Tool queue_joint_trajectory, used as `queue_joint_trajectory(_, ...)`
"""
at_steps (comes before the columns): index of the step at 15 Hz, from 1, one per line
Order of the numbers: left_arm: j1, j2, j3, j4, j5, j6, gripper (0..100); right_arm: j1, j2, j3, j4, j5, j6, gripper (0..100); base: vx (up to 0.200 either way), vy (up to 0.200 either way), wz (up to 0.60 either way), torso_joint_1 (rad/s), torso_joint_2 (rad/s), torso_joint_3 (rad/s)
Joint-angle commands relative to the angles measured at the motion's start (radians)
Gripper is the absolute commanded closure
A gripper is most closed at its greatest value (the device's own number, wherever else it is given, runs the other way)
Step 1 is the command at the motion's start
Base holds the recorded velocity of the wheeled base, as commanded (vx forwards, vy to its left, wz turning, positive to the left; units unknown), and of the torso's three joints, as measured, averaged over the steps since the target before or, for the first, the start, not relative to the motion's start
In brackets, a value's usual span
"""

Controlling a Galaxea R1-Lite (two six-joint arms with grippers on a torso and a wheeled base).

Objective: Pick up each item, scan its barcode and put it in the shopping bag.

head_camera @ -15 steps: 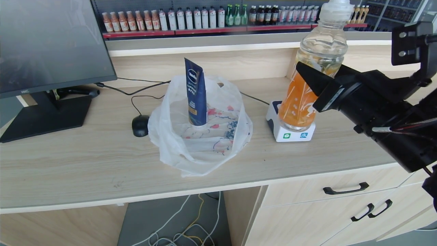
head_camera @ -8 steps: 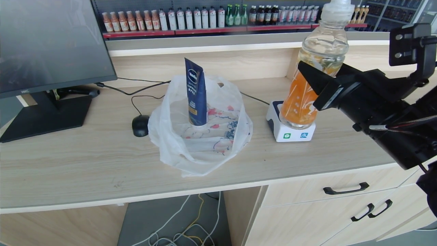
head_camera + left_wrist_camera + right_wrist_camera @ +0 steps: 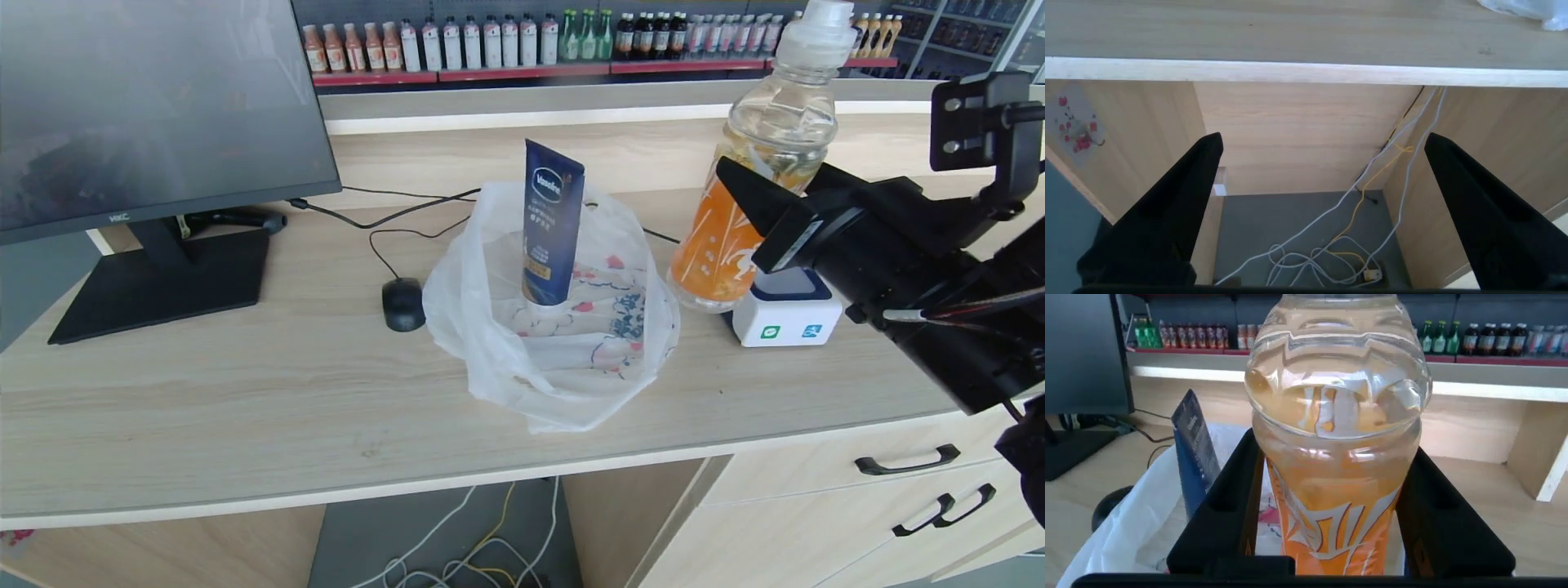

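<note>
My right gripper (image 3: 749,206) is shut on a clear bottle of orange drink (image 3: 739,220), held upright above the counter between the white scanner box (image 3: 785,317) and the shopping bag (image 3: 571,367). The right wrist view shows the bottle (image 3: 1335,457) clamped between both black fingers (image 3: 1226,508). A dark blue tube (image 3: 549,233) stands upright inside the translucent white bag. My left gripper (image 3: 1323,216) hangs open with nothing in it, below the counter's front edge and facing the cables underneath.
A black monitor (image 3: 155,106) on its stand fills the left back of the wooden counter (image 3: 245,392). A black mouse (image 3: 403,304) lies just left of the bag. Drawers with black handles (image 3: 906,464) sit under the counter on the right. Shelves of bottles (image 3: 522,41) line the back.
The head camera has shifted, sliding the whole scene to the right. Relative to the scanner, the bottle in my right gripper has gone from over it to its left, beside the bag.
</note>
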Motion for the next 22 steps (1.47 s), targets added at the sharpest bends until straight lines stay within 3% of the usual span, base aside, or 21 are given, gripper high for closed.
queue_joint_trajectory(1,0.000,0.000,0.000,0.000,0.000,-0.001,0,0.002,0.002,0.014,-0.003,0.000,0.000,100,0.000,0.200,0.00,0.002,0.01,0.002)
queue_joint_trajectory(11,-0.001,0.000,0.000,-0.002,0.000,0.002,0,0.000,-0.004,0.122,-0.024,0.002,0.007,100,0.000,0.020,0.00,0.001,0.00,0.000)
queue_joint_trajectory(22,-0.001,0.000,0.000,-0.002,0.000,0.002,0,-0.020,0.085,0.091,-0.027,0.002,0.010,100,0.000,0.000,0.00,0.000,0.00,0.000)
